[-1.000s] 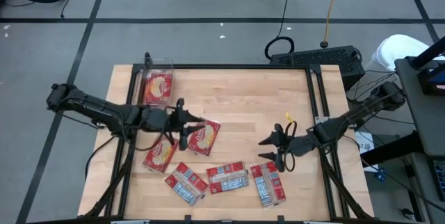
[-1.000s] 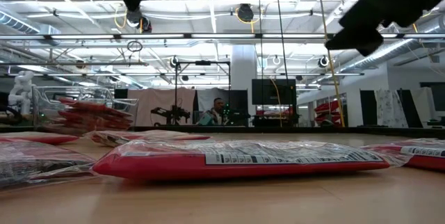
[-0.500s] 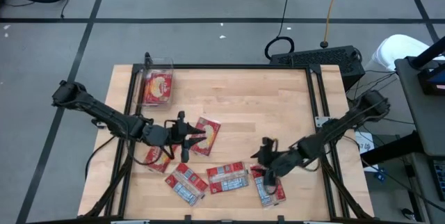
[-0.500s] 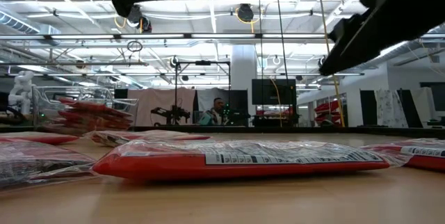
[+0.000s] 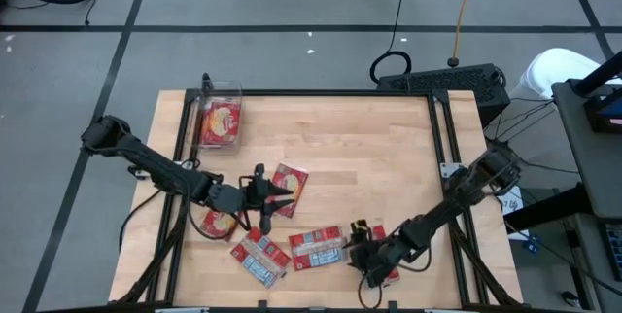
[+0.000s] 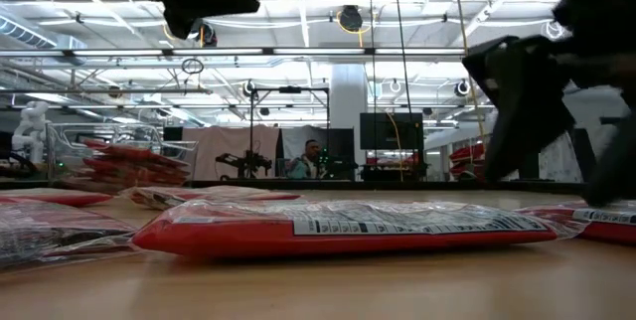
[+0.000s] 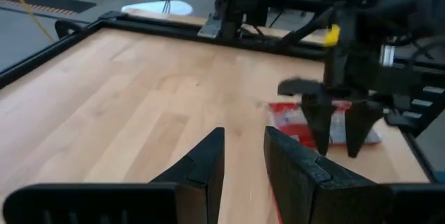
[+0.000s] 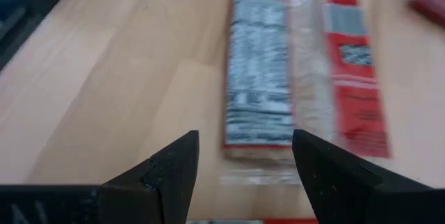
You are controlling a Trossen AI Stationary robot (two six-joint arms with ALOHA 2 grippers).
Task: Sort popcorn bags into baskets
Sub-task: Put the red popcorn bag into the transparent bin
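Observation:
Several red popcorn bags lie flat on the wooden table: one point(image 5: 289, 189) mid-table, one point(image 5: 219, 224) partly under my left arm, and three along the near edge point(image 5: 259, 255), point(image 5: 318, 247), point(image 5: 381, 260). A clear basket point(image 5: 221, 119) at the far left corner holds more bags. My left gripper point(image 5: 278, 197) hovers beside the mid-table bag, open by a narrow gap point(image 7: 243, 165) with nothing in it. My right gripper point(image 8: 243, 165) is part open, slanting down over the near-right bag point(image 8: 278, 78); its fingers stand just above that bag's end, and I see no touch.
The table's black frame point(image 5: 442, 157) runs along its edges. The middle and far right of the tabletop point(image 5: 369, 148) are bare wood. A black box lies on the floor beyond the far edge. A person point(image 6: 312, 161) sits far back in the room.
My right gripper has swung toward the near edge and the left, sunk low and rolled, ending over the near-right bag. My left gripper has gone a little toward the near edge and down, beside the mid-table bag. The bags have stayed where they were.

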